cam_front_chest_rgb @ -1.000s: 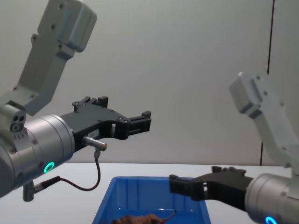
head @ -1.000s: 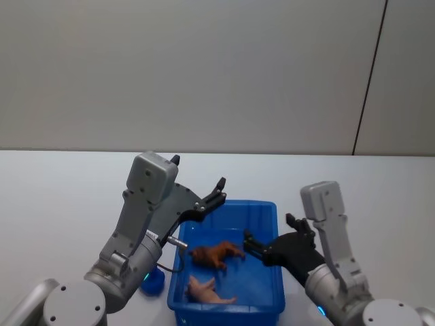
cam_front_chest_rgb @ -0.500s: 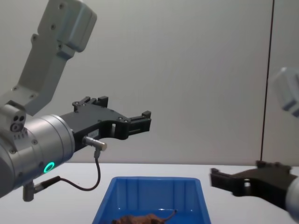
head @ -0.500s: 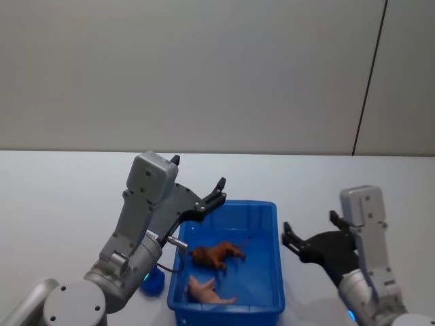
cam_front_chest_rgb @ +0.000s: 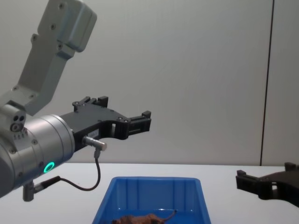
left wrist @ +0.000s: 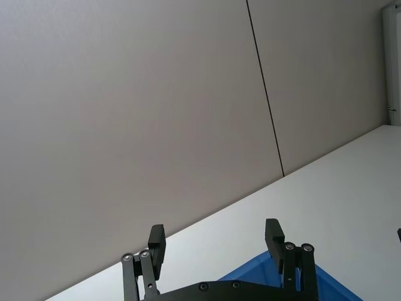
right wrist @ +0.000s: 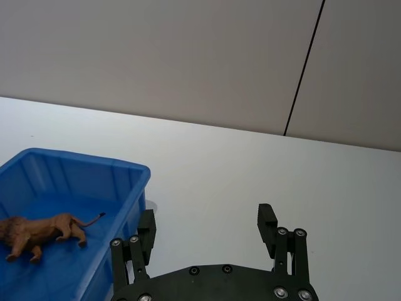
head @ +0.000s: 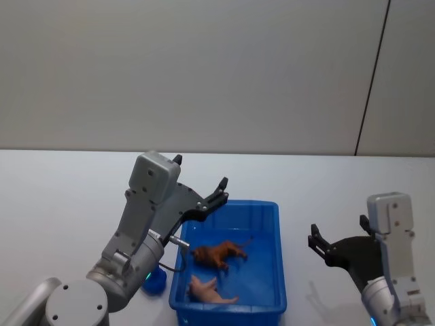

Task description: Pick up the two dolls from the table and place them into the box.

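Observation:
Both dolls lie inside the blue box (head: 278, 238): the reddish-brown one (head: 216, 253) with a thin tail near the middle, the pale pink one (head: 207, 290) closer to me. The brown doll (right wrist: 44, 229) also appears in the right wrist view inside the box (right wrist: 119, 169), and its back (cam_front_chest_rgb: 140, 218) shows at the bottom edge of the chest view. My left gripper (head: 219, 191) hangs open and empty above the box's far left corner. My right gripper (head: 336, 239) is open and empty over the white table (head: 326, 190), right of the box.
A small blue round object (head: 155, 280) sits on the table beside the box's near left corner, under my left arm. A plain grey wall with a dark vertical seam (head: 370, 81) backs the table.
My right gripper has drawn back out of the box to the right, leaving the brown doll inside. The left arm has barely moved.

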